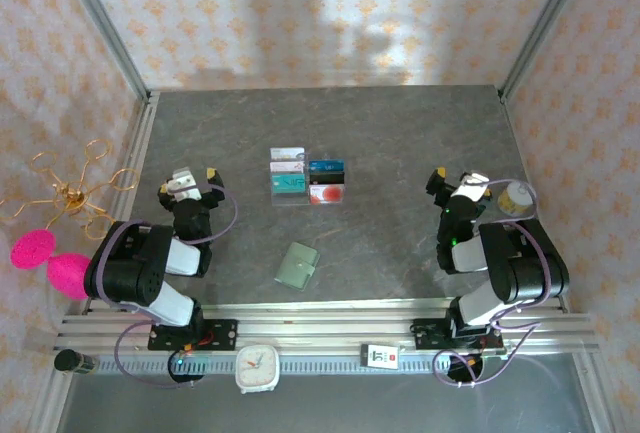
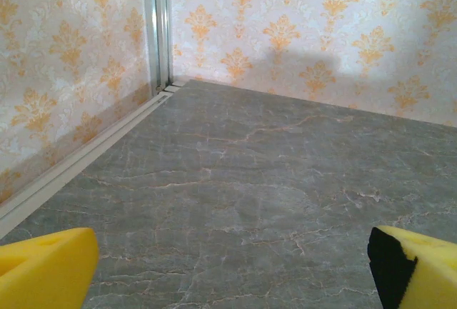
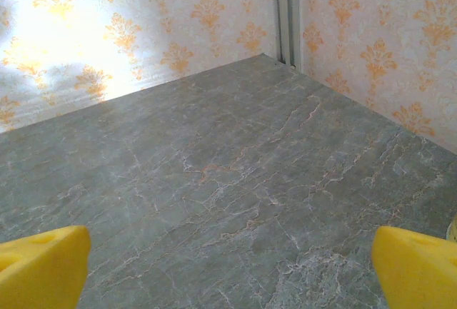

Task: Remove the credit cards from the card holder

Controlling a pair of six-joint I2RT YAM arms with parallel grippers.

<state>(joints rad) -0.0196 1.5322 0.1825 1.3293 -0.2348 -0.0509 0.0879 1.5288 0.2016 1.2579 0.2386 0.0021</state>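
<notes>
— Grey marbled table [image 1: 400, 133], patterned walls. Left gripper [image 1: 197, 177]?
— Spread wide, empty. Likewise right gripper [image 1: 458, 181].
— Card holder [image 1: 297, 265]?
— Flat between both, nearer the front edge, well apart from each. Folded shut; contents hidden.

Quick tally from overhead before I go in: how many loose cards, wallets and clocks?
Loose cards: 0 (the cards sit in a clear stand)
Green wallet: 1
White clock: 1
Total: 2
</notes>
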